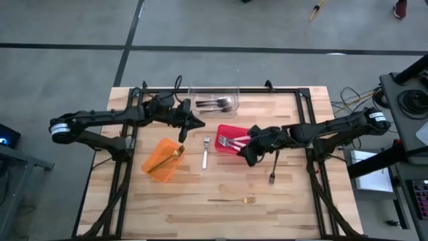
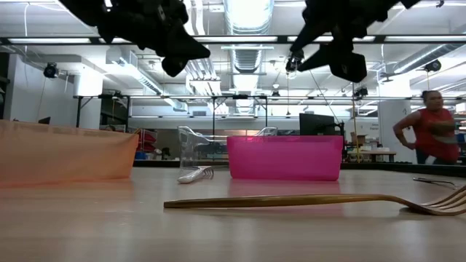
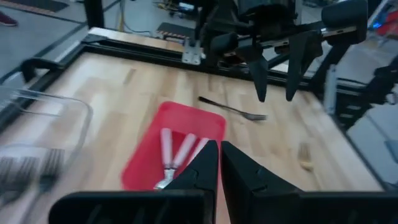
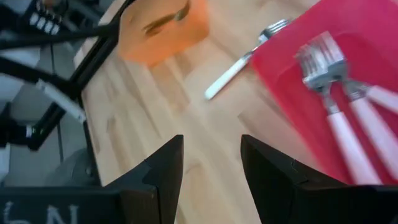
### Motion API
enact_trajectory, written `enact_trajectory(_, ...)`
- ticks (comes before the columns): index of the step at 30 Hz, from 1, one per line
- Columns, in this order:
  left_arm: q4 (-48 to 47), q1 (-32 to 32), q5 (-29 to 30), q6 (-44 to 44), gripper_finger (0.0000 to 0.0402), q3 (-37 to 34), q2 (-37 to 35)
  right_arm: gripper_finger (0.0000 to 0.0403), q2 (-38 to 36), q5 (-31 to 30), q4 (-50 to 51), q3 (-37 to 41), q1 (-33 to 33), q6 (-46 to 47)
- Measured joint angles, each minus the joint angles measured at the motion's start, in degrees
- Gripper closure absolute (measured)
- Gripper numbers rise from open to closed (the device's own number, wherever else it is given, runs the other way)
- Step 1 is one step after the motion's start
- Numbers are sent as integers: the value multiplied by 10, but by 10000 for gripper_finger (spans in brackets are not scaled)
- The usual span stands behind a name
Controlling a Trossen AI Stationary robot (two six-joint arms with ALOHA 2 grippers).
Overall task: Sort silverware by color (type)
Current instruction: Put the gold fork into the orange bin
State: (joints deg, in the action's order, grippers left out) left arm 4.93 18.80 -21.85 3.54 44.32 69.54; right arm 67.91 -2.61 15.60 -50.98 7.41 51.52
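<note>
My left gripper (image 1: 199, 124) hovers shut and empty between the clear bin (image 1: 214, 100) and the red bin (image 1: 231, 139). My right gripper (image 4: 211, 162) is open and empty, raised over the red bin's right end. Two or three white-handled silver forks (image 4: 336, 93) lie in the red bin. Another white-handled silver fork (image 1: 205, 152) lies flat on the table left of that bin. A gold fork (image 1: 175, 154) leans in the orange bin (image 1: 160, 161). Dark forks (image 1: 217, 102) lie in the clear bin. A dark fork (image 1: 273, 171) and a gold fork (image 1: 234, 199) lie flat on the table.
A black metal frame (image 1: 221, 90) borders the table's far, left and right sides. The three bins cluster in the table's middle and far part; bare wood lies along the near edge around the gold fork. A person (image 2: 429, 131) stands in the room beyond.
</note>
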Motion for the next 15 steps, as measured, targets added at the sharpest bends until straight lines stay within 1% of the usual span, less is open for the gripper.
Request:
enact_trajectory(3,20,-19,-1,20,402,-21,-7,252,29,3,53,-45,19,-14)
enact_trajectory(6,26,-47,-1,33,402,-27,-8,252,60,3,139,-99,32,-29)
enact_trajectory(10,25,-96,-1,45,402,-29,-5,252,106,1,236,-167,52,-69)
enact_trajectory(12,30,-125,1,46,402,-30,-4,252,128,2,269,-193,66,-87)
enact_trajectory(13,32,-141,8,47,402,-30,-4,252,138,2,280,-203,74,-92)
enact_trajectory(15,40,-175,42,47,402,-30,-4,252,156,2,300,-218,92,-100)
